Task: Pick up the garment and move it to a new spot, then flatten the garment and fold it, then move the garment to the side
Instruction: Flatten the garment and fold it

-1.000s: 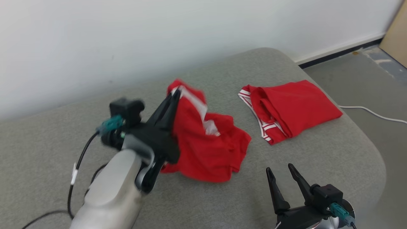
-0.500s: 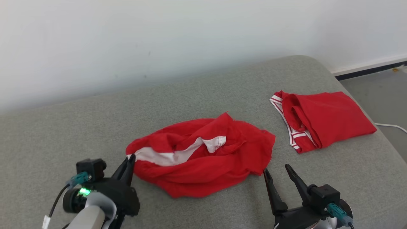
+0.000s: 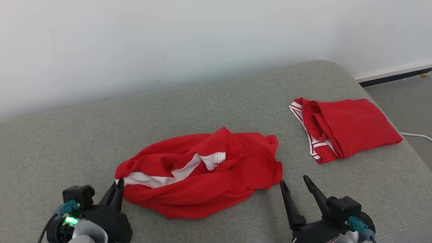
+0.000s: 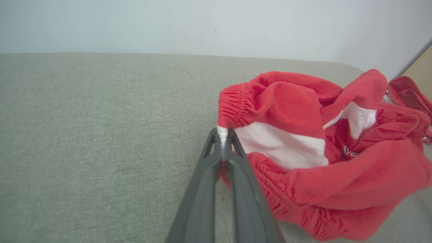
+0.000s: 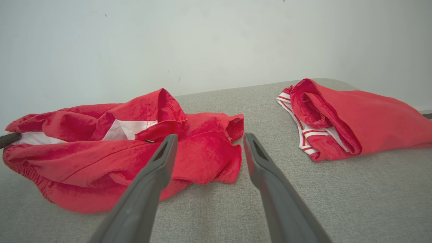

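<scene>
Left pincer (image 3: 118,185), clenched on a thin pinch of the garment (image 3: 202,182) at its nine-o'clock edge, may slip; right pincer (image 3: 294,180) sits released.

A plain, pale wall (image 3: 168,40) rises behind a grey fabric-covered cushion (image 3: 219,101) with a rounded far right corner. Past that corner a dark baseboard (image 3: 395,76) runs along the wall's foot above a grey floor (image 3: 413,94), where a white cable (image 3: 418,135) lies. The light is soft and even.
</scene>
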Controlling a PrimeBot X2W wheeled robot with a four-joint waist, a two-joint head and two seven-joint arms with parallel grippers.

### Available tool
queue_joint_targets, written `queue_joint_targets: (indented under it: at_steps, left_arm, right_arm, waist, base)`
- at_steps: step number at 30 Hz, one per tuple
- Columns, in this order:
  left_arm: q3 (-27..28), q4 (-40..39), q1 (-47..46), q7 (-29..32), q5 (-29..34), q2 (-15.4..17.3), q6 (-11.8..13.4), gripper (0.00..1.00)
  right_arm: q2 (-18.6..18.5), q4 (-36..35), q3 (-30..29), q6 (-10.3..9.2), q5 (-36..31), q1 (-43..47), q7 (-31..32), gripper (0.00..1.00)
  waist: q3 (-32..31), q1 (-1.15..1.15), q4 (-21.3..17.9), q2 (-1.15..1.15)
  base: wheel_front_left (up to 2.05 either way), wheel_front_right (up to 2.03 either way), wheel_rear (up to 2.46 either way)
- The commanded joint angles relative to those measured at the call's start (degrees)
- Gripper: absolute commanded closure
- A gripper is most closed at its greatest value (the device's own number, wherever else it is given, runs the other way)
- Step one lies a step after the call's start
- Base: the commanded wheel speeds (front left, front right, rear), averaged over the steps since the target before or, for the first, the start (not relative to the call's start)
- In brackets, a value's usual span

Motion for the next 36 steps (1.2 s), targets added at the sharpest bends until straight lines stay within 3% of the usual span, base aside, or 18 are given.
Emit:
queue_joint_targets:
  at_steps: [1, 8, 18, 26, 30, 36]
  left_arm:
    - [1.43, -2.73, 1.27, 0.00, 1.24, -0.09, 0.65, 0.00]
    - [7.38, -12.72, 6.43, 0.00, 4.23, -1.47, 2.08, 0.00]
    - [19.11, -31.26, 18.02, 0.00, 15.08, -5.13, 6.79, 0.00]
    - [24.05, -37.81, 25.26, 0.00, 21.09, -8.31, 6.36, 0.00]
    - [25.25, -38.64, 28.46, 0.00, 23.55, -9.57, 6.71, 0.00]
    - [26.04, -38.79, 30.28, 0.00, 24.72, -10.76, 5.20, 0.00]
  right_arm:
    - [-0.03, -0.40, -0.26, -0.15, -0.35, 0.18, 0.21, 0.00]
    - [-0.03, -1.20, -1.73, -0.15, -0.97, 0.38, 0.63, 0.00]
    - [-0.03, -1.68, -2.92, -0.15, -0.96, 1.88, 0.80, 0.00]
    - [-0.03, -1.59, -3.06, -0.16, -0.86, 2.11, 1.01, 0.00]
    - [-0.05, -1.25, -2.91, -0.15, -0.95, 2.00, 1.67, 0.00]
    - [-0.03, -0.48, -2.81, -0.15, -1.15, -0.09, 4.54, 0.00]
  waist:
    - [-0.02, 0.00, 0.12, 0.00]
    - [-0.49, 0.00, 1.63, 0.00]
    - [-1.88, 0.00, 5.16, 0.00]
    - [-2.81, 0.00, 7.60, 0.00]
    - [-3.08, 0.00, 8.70, 0.00]
    - [-2.91, 0.00, 10.29, 0.00]
  base:
    - [0.00, 0.00, 0.00]
    - [0.00, 0.00, 0.00]
    - [0.00, 0.00, 0.00]
    - [0.00, 0.00, 0.00]
    - [0.00, 0.00, 0.00]
    - [0.00, 0.00, 0.00]
